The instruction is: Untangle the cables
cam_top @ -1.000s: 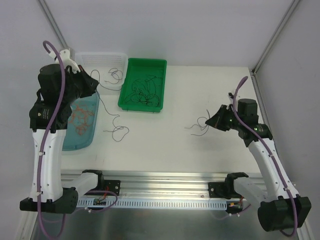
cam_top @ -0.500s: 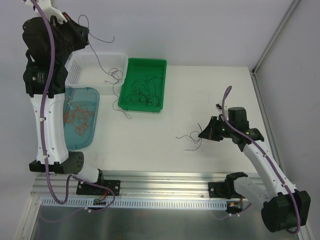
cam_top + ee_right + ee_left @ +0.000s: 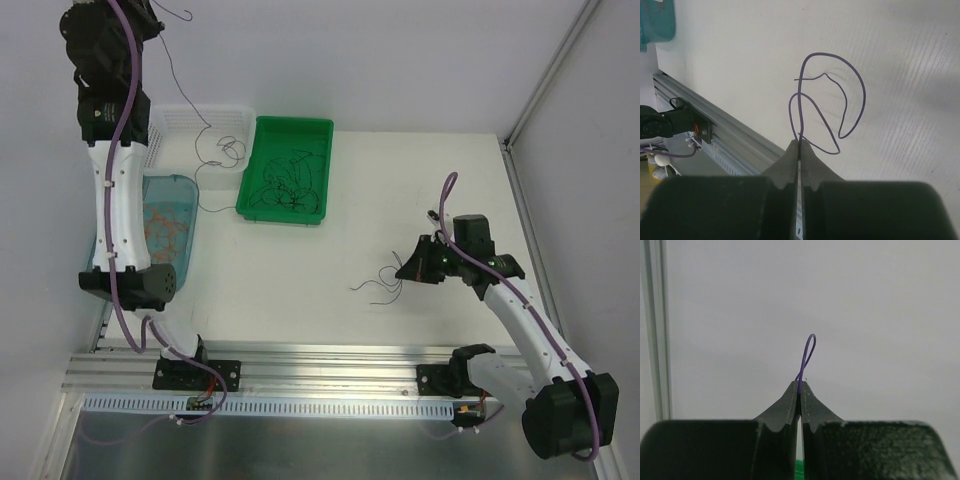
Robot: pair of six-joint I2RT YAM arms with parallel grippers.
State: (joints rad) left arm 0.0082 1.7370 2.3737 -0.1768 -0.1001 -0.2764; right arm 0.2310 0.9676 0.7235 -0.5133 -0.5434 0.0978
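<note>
My left gripper (image 3: 157, 17) is raised high at the back left, shut on a thin purple cable (image 3: 207, 135). The cable hangs down past the white basket and ends beside the green tray. In the left wrist view a short loop of this cable (image 3: 809, 352) sticks out above the closed left gripper (image 3: 800, 382). My right gripper (image 3: 406, 270) is low over the table at the right, shut on another purple cable (image 3: 378, 286). This cable (image 3: 852, 85) curls into loops on the table ahead of the right gripper (image 3: 800, 141).
A green tray (image 3: 323, 128) at the back centre holds several dark cables. A teal tray (image 3: 188, 190) at the left holds red-orange ones. A white basket (image 3: 195, 113) stands behind it. The metal rail (image 3: 330, 360) runs along the near edge.
The left arm has swung up and back, lifting its cable higher. The right gripper has moved left and nearer with its cable.
</note>
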